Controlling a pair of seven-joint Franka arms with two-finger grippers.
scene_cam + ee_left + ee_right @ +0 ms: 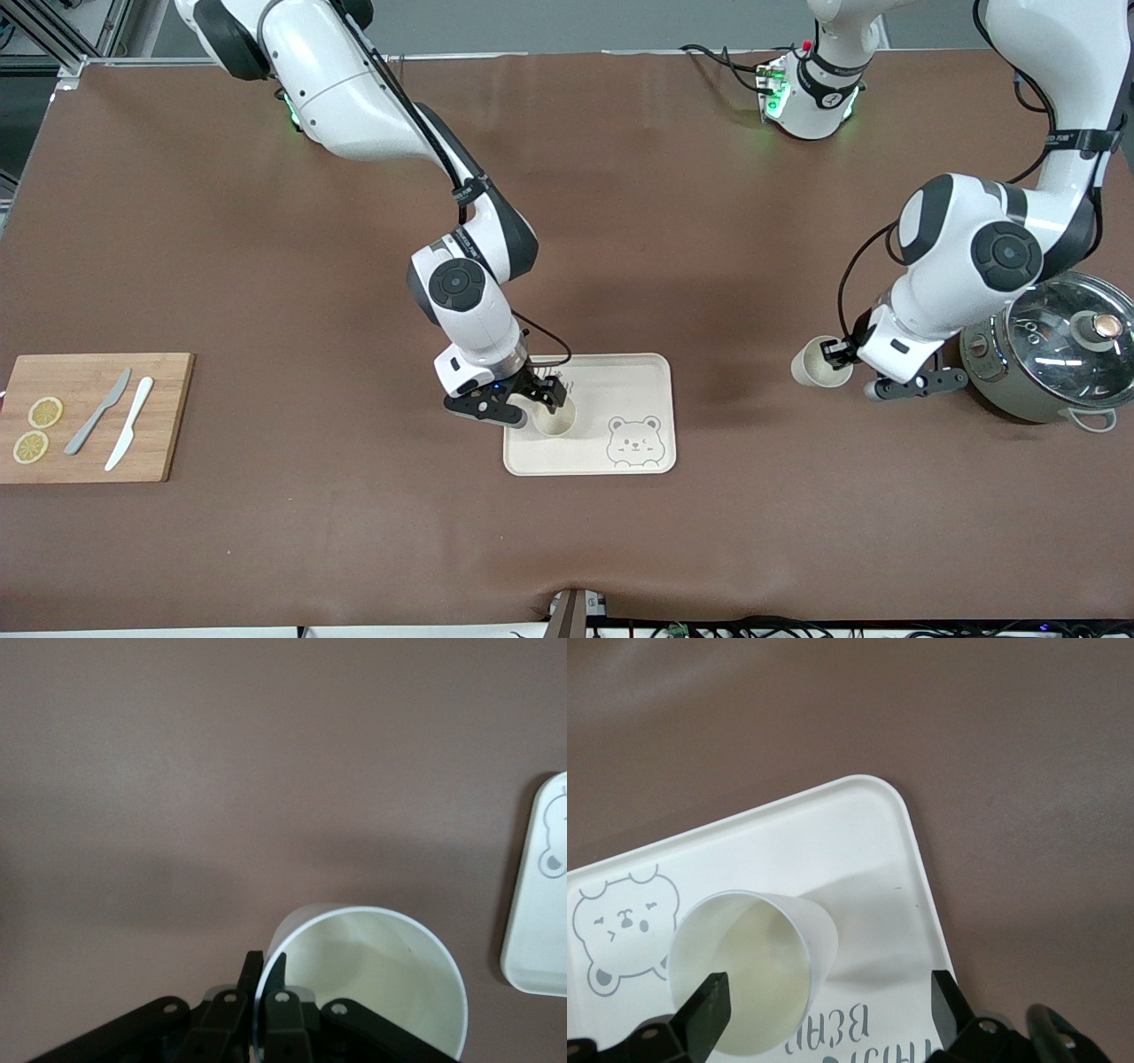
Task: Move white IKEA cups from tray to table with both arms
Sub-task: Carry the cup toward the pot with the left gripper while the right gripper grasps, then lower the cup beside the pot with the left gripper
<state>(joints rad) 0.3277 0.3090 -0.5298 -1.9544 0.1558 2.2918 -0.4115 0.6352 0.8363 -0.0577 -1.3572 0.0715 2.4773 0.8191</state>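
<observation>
Showing the left tool [838,353] pinching one cup's [817,363] rim over the surface [354,532] near the pot [1054,359], while the right tool [532,403], spread, straddles the other cup [554,416] on the tray [638,377]; light, stiff, probably smooth, each cup suits a wall or rim grip.

Two white cups [554,416] [815,365], one tray [633,385], one cutting board [89,377], two knives [97,412] [130,435], two lemon slices [45,412] [31,447], one pot [1054,359]
</observation>
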